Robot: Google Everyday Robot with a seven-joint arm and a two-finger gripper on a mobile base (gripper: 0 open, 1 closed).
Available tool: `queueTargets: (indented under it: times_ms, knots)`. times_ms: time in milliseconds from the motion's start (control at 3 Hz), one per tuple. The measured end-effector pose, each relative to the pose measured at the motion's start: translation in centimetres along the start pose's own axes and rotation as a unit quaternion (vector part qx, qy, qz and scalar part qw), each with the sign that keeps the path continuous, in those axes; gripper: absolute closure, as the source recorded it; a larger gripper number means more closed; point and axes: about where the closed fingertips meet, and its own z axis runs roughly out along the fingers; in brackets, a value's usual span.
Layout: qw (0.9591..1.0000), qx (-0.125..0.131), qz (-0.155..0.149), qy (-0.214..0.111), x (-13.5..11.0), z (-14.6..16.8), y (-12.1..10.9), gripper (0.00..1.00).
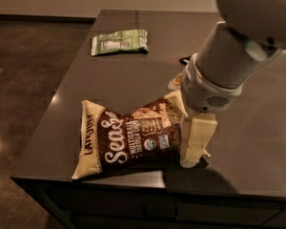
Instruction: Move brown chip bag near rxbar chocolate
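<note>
Where end effector (194,149) touches brown chip bag (133,137) right edge, gripper fully open.

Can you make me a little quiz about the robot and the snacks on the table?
1. True or false: the green bag lies farther back on the table than the brown chip bag.
2. Where is the robot's hand?
A) low down at the right end of the brown chip bag, as the picture shows it
B) on top of the green bag
C) hanging off the table's front edge
3. Fill in: the big white writing on the brown chip bag starts with the word ____.

Key: 1 true; 2 A; 3 Sea.
</note>
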Motion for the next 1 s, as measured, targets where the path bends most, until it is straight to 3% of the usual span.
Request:
queueTargets:
  times_ms: [333,667,1000]
  knots:
    - [0.9998,-0.009,-0.016,-0.008,-1.9,1.8,0.5,0.0]
    - [0.9995,-0.002,-0.031,-0.012,-3.6,3.3,0.1,0.0]
    - [0.9995,0.005,-0.028,-0.012,-3.9,4.1,-0.9,0.18]
